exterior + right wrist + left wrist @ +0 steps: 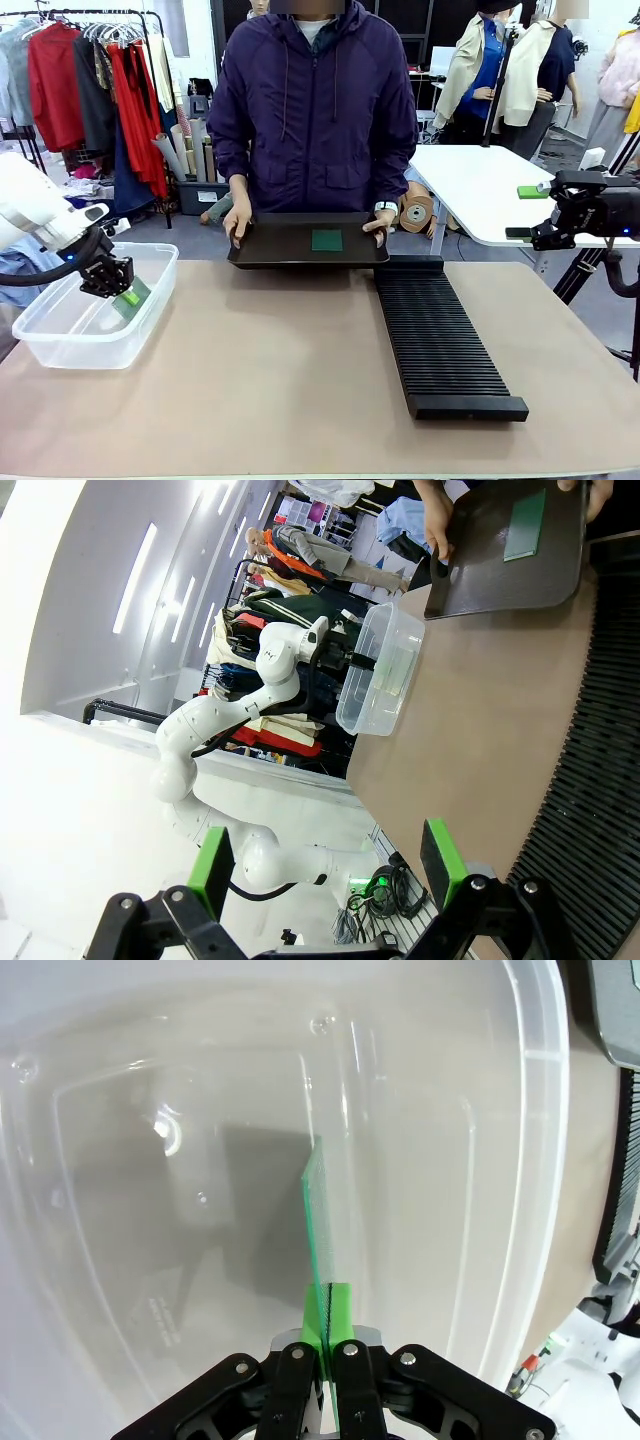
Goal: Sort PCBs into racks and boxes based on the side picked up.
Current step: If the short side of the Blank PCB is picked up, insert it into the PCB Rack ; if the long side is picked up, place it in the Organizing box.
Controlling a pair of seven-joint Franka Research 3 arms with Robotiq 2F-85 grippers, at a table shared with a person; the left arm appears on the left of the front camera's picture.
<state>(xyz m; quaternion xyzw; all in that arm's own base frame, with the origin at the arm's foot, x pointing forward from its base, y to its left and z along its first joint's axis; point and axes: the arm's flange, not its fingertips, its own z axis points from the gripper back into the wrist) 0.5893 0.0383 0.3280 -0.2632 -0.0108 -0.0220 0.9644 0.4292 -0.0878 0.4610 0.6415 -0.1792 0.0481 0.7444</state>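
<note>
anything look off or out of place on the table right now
Nothing stands out. The left pincer holds one PCB inside the clear box. A second PCB lies flat on the black tray that the person holds. The rack sits straight on the table.

Front and wrist views; common tub (60, 345)

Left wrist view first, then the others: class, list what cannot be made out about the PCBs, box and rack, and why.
- Left wrist view: the held PCB sits edge-on in the left gripper, so neither face reads.
- Front view: gripper and box wall hide whether it touches the floor.
- Front view: the tray PCB is too small for detail.
- Right wrist view: the rack is cut off by the right edge.
</note>
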